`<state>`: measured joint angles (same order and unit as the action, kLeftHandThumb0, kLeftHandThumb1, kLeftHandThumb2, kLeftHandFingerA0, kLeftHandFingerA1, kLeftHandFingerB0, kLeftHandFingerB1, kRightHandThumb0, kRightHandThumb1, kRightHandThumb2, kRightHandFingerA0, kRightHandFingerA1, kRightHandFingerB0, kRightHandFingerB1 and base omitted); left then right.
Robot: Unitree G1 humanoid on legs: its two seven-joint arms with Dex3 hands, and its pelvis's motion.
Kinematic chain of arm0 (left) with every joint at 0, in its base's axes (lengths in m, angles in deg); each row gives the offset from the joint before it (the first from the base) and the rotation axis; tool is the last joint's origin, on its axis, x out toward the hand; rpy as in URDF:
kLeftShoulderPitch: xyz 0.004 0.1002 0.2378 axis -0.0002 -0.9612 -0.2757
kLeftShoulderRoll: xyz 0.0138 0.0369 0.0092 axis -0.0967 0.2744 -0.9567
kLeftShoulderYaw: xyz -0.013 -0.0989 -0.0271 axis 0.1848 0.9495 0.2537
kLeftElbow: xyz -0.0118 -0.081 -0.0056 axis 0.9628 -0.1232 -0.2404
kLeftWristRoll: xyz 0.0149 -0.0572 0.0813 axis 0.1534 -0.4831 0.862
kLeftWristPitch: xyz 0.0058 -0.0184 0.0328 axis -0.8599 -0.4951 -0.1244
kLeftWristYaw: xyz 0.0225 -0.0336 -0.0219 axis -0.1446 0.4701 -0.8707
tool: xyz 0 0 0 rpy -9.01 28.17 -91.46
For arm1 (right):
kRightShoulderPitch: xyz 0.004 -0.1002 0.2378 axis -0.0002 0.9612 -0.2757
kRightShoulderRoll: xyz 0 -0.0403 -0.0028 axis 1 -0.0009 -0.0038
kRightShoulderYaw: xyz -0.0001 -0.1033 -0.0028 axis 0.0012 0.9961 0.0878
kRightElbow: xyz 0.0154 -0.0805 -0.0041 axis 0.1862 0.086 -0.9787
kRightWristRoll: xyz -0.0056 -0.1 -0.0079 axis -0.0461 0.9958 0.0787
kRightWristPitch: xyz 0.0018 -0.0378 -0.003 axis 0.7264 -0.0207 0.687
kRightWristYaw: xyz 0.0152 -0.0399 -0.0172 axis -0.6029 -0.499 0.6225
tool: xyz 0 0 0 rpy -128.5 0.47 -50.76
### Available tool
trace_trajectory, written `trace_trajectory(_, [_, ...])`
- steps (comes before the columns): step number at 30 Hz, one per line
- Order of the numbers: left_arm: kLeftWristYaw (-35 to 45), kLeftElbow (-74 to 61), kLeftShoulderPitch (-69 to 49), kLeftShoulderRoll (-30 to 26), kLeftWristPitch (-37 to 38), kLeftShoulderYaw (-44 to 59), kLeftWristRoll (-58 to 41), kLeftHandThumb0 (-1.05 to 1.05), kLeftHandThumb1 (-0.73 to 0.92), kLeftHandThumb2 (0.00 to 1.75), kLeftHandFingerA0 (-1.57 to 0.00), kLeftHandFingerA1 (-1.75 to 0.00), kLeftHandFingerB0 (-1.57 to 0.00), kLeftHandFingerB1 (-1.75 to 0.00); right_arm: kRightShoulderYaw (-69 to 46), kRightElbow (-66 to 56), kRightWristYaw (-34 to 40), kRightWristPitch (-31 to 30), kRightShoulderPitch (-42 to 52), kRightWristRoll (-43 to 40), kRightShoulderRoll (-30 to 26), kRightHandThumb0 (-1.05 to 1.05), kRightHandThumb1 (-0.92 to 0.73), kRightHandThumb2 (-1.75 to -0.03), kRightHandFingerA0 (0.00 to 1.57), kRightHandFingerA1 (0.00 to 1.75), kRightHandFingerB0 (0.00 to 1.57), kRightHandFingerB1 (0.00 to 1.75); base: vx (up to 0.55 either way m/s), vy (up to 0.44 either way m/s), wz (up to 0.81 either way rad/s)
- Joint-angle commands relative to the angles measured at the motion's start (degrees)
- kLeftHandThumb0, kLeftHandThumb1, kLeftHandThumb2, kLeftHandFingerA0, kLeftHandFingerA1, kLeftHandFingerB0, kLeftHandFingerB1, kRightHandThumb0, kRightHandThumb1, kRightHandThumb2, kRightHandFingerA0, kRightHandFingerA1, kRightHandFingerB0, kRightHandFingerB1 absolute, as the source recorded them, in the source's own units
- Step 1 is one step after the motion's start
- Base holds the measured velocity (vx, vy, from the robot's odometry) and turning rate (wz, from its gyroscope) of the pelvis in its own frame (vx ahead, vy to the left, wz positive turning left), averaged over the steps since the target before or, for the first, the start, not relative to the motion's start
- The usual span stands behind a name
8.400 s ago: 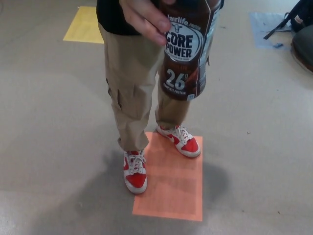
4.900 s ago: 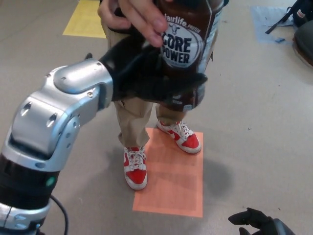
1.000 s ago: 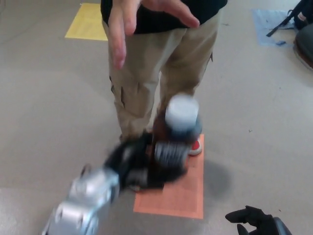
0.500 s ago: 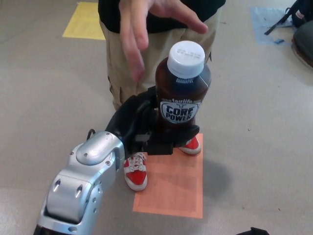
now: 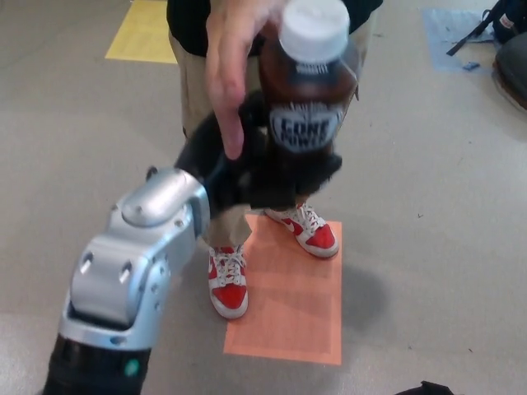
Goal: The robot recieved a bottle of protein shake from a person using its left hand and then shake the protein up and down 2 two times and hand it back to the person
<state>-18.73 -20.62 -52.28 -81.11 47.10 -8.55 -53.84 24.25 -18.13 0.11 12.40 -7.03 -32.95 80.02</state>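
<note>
My left hand [image 5: 247, 169] is shut on the lower part of a brown Core Power protein shake bottle [image 5: 306, 99] with a white cap [image 5: 314, 29], held upright and high in the head view. A person's hand [image 5: 235, 66] hangs open just left of the bottle, fingers pointing down beside the bottle's shoulder; I cannot tell whether they touch it. My silver left forearm [image 5: 132, 263] rises from the bottom left. Of my right hand only a dark sliver [image 5: 428, 388] shows at the bottom edge.
The person stands close in front in khaki trousers [image 5: 198, 90] and red-and-white shoes [image 5: 226, 284], one shoe on an orange floor marker [image 5: 288, 304]. A yellow marker [image 5: 144, 33] lies far left, a blue patch [image 5: 457, 45] and dark bags far right.
My left hand has lifted the bottle up toward the person's hand; a second ago it was low and blurred over the orange marker. The person's hand stays open above.
</note>
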Motion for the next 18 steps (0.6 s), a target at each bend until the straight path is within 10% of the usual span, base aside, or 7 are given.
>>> trace_trajectory(1, [-0.92, 0.00, 3.70, -1.11, -3.94, 2.41, -1.79, -0.22, 0.85, 0.66, -0.71, -1.62, -0.66, -1.15, -0.45, -0.35, -0.40, -0.89, -0.84, -0.64, -1.01, -0.28, -0.79, -0.80, 1.02, 0.68, 0.78, 0.62, 0.00, 0.000, 0.00])
trace_trajectory(13, [-1.02, 0.93, 4.33, -1.85, -3.21, 3.87, -2.19, -0.21, 0.83, 0.65, -0.69, -1.63, -0.66, -1.11, -1.24, -0.62, -1.93, -0.74, -0.74, -1.65, -0.88, -0.27, -0.75, -0.86, 1.05, 0.70, 0.78, 0.62, 0.00, 0.000, 0.00])
trace_trajectory(15, [-1.70, 1.01, 4.05, -1.04, -3.01, 4.68, -2.67, -0.22, 0.81, 0.68, -0.77, -1.49, -0.73, -0.89, -1.15, -0.52, -1.76, -0.71, -0.78, -1.29, -1.02, -0.29, -0.77, -0.82, 1.05, 0.70, 0.79, 0.62, 0.00, 0.000, 0.00])
trace_trajectory(16, [-2.32, -0.41, 3.75, -2.40, -4.63, 2.90, -0.74, -0.40, 0.71, 0.61, -0.76, -0.51, -0.43, -0.35, -0.90, -0.43, -1.10, -0.37, -0.76, -0.81, -1.12, -0.31, -0.77, -0.82, 1.06, 0.70, 0.79, 0.62, 0.00, 0.000, 0.00])
trace_trajectory(17, [-2.59, -1.03, 3.64, -3.04, -5.33, 2.08, 0.06, -0.40, 0.71, 0.61, -0.76, -0.51, -0.43, -0.35, -0.80, -0.40, -0.83, -0.23, -0.75, -0.62, -1.16, -0.31, -0.77, -0.82, 1.06, 0.70, 0.79, 0.62, 0.00, 0.000, 0.00])
trace_trajectory(18, [-0.77, -1.08, 3.82, -4.20, -6.42, 1.94, -1.15, -0.57, 0.55, 0.78, -0.23, -0.44, -0.10, -0.36, -0.79, -0.28, -0.65, 0.01, -0.85, -0.58, -1.07, -0.31, -0.78, -0.81, 1.06, 0.71, 0.80, 0.62, 0.00, 0.000, 0.00])
